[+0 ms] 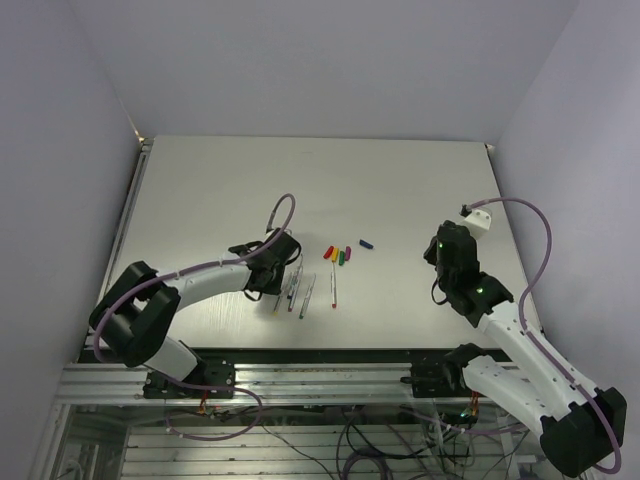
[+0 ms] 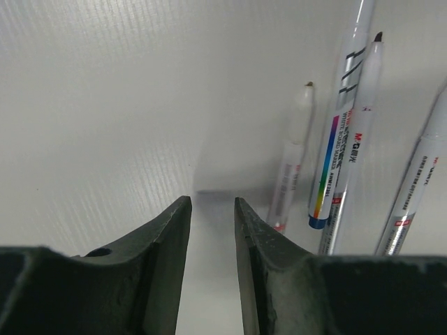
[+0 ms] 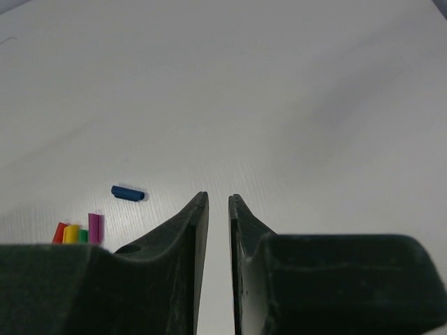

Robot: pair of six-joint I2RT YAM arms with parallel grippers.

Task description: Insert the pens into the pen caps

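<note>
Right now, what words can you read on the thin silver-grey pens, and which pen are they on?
"M&G": red print on the thin silver-grey pen with the black tip.
Small print on the rainbow-striped pen: too small to read.
Print on the leftmost pen and the rightmost pen: blurred.

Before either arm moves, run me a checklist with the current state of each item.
1. Left gripper empty, jaws apart: ok.
2. A pen lined up between the left jaws: not ok; the pens lie flat on the table, off to one side.
3. Pen tips bare: ok for the two tips in the left wrist view; the others, cannot tell.
4. Right gripper empty: ok; its jaws stand only a narrow slit apart.
5. That slit wide enough for a cap: cannot tell.
6. A cap free to take alone: ok; the blue cap lies apart from the other caps, which are bunched together.
</note>
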